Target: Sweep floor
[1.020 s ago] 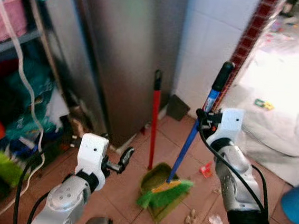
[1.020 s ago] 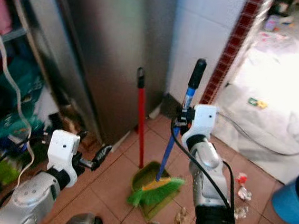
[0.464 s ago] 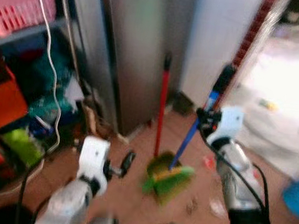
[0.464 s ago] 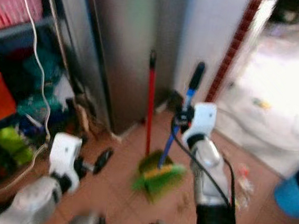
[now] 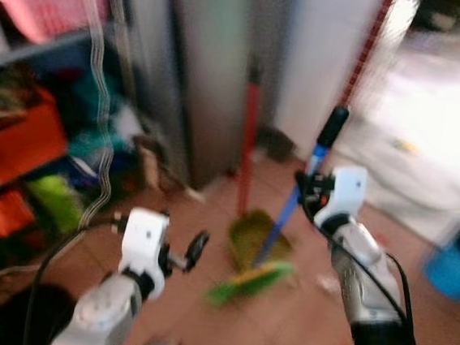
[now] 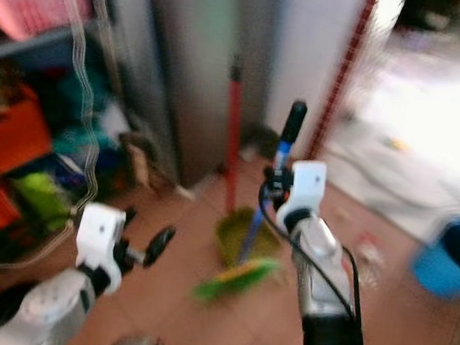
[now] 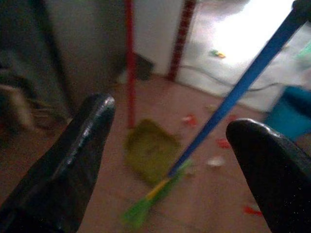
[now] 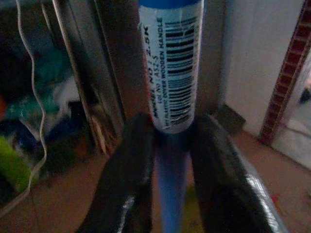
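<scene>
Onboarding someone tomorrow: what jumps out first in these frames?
The blue-handled broom, gripped by the right end effector, its green bristles on the tile floor beside the green dustpan. The red dustpan handle rises beside the steel cabinet. The left end effector hovers open.

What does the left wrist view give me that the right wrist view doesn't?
Left wrist view alone: the green dustpan, the broom's green bristles beside it, litter scraps, the blue bucket, and the open left pincer holding nothing.
Right wrist view alone: the right pincer shut on the broom handle at its barcode label, plus the shelf clutter.
Both: the blue handle and tiled floor.
</scene>
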`<state>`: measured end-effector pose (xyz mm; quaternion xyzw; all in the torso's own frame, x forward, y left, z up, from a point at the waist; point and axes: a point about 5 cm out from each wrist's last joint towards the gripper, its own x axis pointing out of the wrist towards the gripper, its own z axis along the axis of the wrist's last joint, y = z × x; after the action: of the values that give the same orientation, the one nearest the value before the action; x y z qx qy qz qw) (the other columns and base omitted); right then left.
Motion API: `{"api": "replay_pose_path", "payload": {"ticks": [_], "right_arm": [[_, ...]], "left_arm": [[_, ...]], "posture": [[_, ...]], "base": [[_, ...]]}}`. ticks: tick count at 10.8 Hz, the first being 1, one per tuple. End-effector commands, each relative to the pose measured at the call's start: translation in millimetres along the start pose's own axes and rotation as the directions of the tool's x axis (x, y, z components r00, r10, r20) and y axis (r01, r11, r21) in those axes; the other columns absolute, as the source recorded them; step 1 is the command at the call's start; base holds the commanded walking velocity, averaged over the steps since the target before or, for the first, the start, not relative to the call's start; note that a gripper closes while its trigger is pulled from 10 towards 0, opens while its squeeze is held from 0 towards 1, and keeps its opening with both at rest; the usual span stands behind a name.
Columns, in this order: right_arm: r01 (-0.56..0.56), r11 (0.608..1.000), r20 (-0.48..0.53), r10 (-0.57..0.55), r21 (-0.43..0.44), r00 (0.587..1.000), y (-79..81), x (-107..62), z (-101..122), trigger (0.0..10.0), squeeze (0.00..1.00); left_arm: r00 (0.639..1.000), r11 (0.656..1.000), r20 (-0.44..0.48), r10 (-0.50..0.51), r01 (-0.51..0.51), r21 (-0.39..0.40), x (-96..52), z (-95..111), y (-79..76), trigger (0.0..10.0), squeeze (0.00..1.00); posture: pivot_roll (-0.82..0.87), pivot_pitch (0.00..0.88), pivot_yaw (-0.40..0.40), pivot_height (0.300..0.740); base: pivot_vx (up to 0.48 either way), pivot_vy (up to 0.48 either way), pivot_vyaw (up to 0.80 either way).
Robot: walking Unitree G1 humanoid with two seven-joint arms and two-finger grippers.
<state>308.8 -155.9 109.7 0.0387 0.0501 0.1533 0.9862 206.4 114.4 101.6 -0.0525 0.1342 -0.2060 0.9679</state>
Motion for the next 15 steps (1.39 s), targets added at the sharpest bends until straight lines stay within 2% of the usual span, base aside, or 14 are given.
{"api": "replay_pose_path", "payload": {"ticks": [1,3,4,5,6,7,8,9,10,12,15], "right_arm": [[-0.137,0.990,0.072,0.138,-0.014,0.988,16.1,9.1,20.1,0.0,0.00],[-0.291,0.956,0.114,0.295,-0.046,0.949,19.6,15.8,38.0,0.0,0.00],[-0.376,0.925,0.125,0.381,-0.057,0.916,22.5,17.4,46.9,0.0,0.00],[-0.441,0.893,0.130,0.450,-0.092,0.883,25.0,15.3,53.0,0.0,0.00],[-0.522,0.849,0.141,0.529,-0.085,0.837,26.8,10.7,59.9,0.0,0.00],[-0.614,0.786,0.144,0.617,-0.075,0.773,27.5,4.7,66.0,0.0,0.00],[-0.657,0.750,0.128,0.660,-0.071,0.740,27.5,1.1,64.2,0.0,0.00],[-0.675,0.734,0.118,0.678,-0.069,0.725,29.0,-1.2,62.3,0.0,0.00],[-0.717,0.696,0.112,0.717,-0.049,0.688,33.5,-6.1,59.7,0.0,0.00],[-0.797,0.604,0.105,0.793,-0.007,0.600,40.5,-16.2,59.5,0.0,0.00],[-0.837,0.546,0.116,0.830,0.033,0.545,43.9,-23.1,63.6,0.0,0.00]], "left_arm": [[0.997,0.997,0.018,-0.076,0.076,-0.011,-1.8,6.5,1.2,10.0,0.00],[0.980,0.980,-0.003,-0.200,0.200,0.009,2.3,11.1,1.1,10.0,0.00],[0.954,0.954,-0.025,-0.300,0.300,0.011,2.5,11.5,-2.8,10.0,0.00],[0.934,0.935,-0.040,-0.354,0.355,0.014,1.6,11.9,-5.3,10.0,0.00],[0.915,0.916,-0.050,-0.401,0.402,-0.005,0.3,12.6,-6.4,10.0,0.00],[0.911,0.913,-0.053,-0.408,0.408,-0.010,1.7,14.2,-3.2,10.0,0.00],[0.916,0.917,-0.045,-0.398,0.399,0.005,5.6,16.6,0.8,10.0,0.00],[0.922,0.923,-0.037,-0.384,0.385,0.023,7.8,18.6,4.5,10.0,0.00],[0.933,0.933,-0.016,-0.360,0.361,0.015,10.5,23.4,11.7,10.0,0.00],[0.921,0.921,-0.038,-0.387,0.389,0.025,10.1,22.7,15.5,10.0,0.00],[0.908,0.909,-0.052,-0.415,0.416,0.015,11.9,18.4,12.4,10.0,0.00]], "posture": [[0.02,0.072,0.007,0.740],[0.03,0.066,0.006,0.740],[0.03,0.064,0.008,0.740],[0.03,0.063,0.009,0.740],[0.02,0.061,0.013,0.740],[0.02,0.059,0.015,0.740],[0.02,0.058,0.014,0.740],[0.02,0.058,0.014,0.740],[0.02,0.056,0.014,0.740],[0.02,0.055,0.012,0.740],[0.01,0.053,0.010,0.740]], "base": [[0.000,0.000,0.00],[0.000,0.000,0.00],[0.000,0.000,0.00],[0.000,0.000,0.00],[0.000,0.000,0.00],[0.000,0.000,0.00],[0.000,0.000,0.00],[0.000,0.000,0.00],[0.000,0.000,0.00],[0.000,0.000,0.00],[0.000,0.000,0.00]]}}
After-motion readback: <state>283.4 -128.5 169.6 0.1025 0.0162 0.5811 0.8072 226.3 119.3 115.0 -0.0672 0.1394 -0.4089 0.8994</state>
